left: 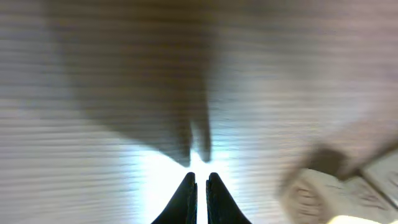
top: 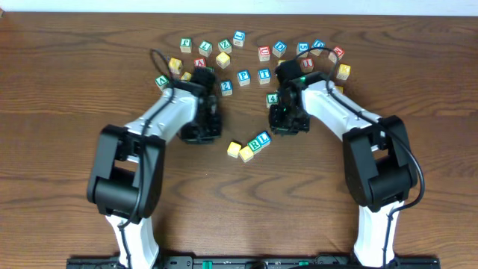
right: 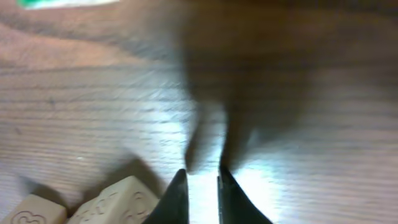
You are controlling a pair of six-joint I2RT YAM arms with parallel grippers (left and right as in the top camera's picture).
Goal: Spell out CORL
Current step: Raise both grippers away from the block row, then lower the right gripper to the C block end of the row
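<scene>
**Row of four laid, both claws empty**

The left arm [top: 160, 119] and right arm [top: 343, 112] rise nearest the overhead lens and reach in over the brown table [top: 60, 75]. Beyond them lie the loose blocks [top: 243, 75], scattered along the far side. Between the two claws, a little nearer the robot, we see the row of four blocks [top: 248, 146] slanting across the wood. It is made up of two yellow blocks [top: 234, 149], then the R block [top: 255, 144] and the L block [top: 264, 138], each touching the next.

The left gripper [left: 200, 183] hovers low over bare wood with its tips all but together and nothing between them. The right gripper [right: 202, 180] shows a slim gap and is likewise empty, with two pale blocks at the lower left of its view.

We cannot read the yellow faces, so we judge the word laid out but unconfirmed. The next move calls for checking that those two show C and O. If they do, the arms can lift clear without brushing the row. If not, the missing letter must be fetched from the loose blocks.
</scene>
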